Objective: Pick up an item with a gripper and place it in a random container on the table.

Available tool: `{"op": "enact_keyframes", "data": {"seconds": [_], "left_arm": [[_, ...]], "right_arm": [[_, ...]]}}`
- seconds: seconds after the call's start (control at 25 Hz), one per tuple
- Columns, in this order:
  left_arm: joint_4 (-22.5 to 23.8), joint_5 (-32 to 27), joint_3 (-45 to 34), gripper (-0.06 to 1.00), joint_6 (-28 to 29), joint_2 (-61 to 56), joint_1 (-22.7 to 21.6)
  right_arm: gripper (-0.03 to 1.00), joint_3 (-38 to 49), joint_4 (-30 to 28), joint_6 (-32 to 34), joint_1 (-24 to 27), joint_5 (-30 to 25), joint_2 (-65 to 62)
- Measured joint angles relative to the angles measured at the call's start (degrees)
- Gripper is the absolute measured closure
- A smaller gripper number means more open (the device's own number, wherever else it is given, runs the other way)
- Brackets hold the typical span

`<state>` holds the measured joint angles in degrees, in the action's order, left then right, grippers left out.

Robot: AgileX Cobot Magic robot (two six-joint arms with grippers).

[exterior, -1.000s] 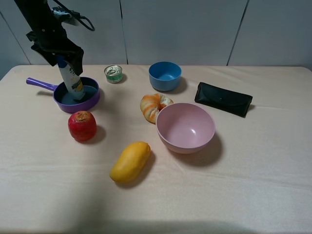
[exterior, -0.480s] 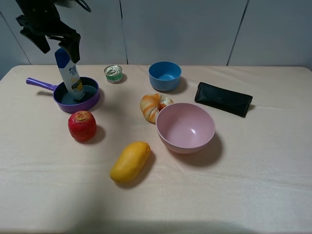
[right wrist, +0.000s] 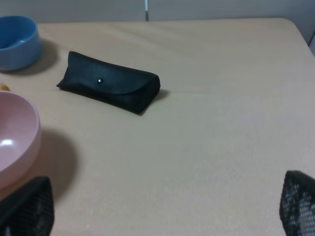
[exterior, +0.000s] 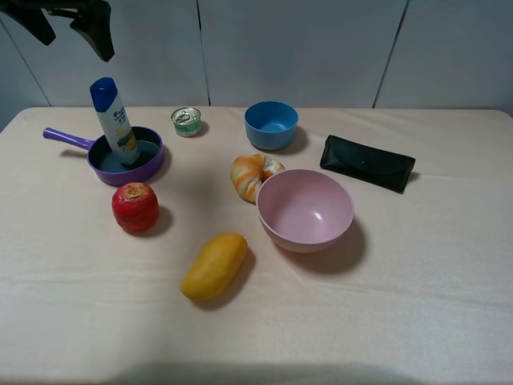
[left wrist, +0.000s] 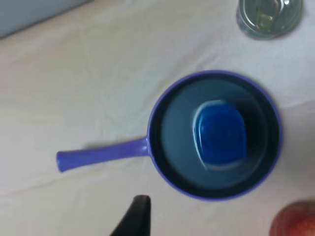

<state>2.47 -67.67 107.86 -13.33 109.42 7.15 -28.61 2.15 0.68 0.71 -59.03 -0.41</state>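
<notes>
The bottle (exterior: 115, 122) stands inside the frying pan (exterior: 127, 156) at the upper left of the high view, base on the pan floor, leaning slightly with its blue cap toward the upper left. Its long axis is near vertical. In the left wrist view the bottle (left wrist: 219, 135) appears end-on as a blue cap in the middle of the pan (left wrist: 214, 134), so that camera looks almost straight down the axis.

The left gripper (exterior: 68, 20) hangs at the top left corner of the high view, above the bottle and well apart from it. Its jaws are spread and hold nothing. Only one fingertip (left wrist: 134, 216) enters the left wrist view, at the bottom edge.

The right gripper (right wrist: 162, 209) shows two dark fingertips at the lower corners of its own view, spread wide with nothing between them, over bare table (right wrist: 206, 142) near the black case (right wrist: 109, 81).

Judgement: the placement appears complete. The left arm is the nearer one; any re-grasp would descend from above.
</notes>
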Motion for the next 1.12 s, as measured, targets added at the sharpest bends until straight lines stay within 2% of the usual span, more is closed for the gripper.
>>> {"op": "enact_keyframes", "data": {"seconds": [0.2, 0.68, 1.12], "left_arm": [[0.0, 0.0, -6.6, -0.01, 1.9, -6.3, 0.0], [0.1, 0.0, -23.3, -0.01, 2.1, -23.6, 0.0], [-0.9, -0.1, -41.5, -0.01, 2.1, -47.1, 0.0]], "right_arm": [[0.27, 0.0, 0.0, 0.0, 0.0, 0.0, 0.0], [0.27, 0.0, 0.0, 0.0, 0.0, 0.0, 0.0], [0.27, 0.0, 0.0, 0.0, 0.0, 0.0, 0.0]]}}
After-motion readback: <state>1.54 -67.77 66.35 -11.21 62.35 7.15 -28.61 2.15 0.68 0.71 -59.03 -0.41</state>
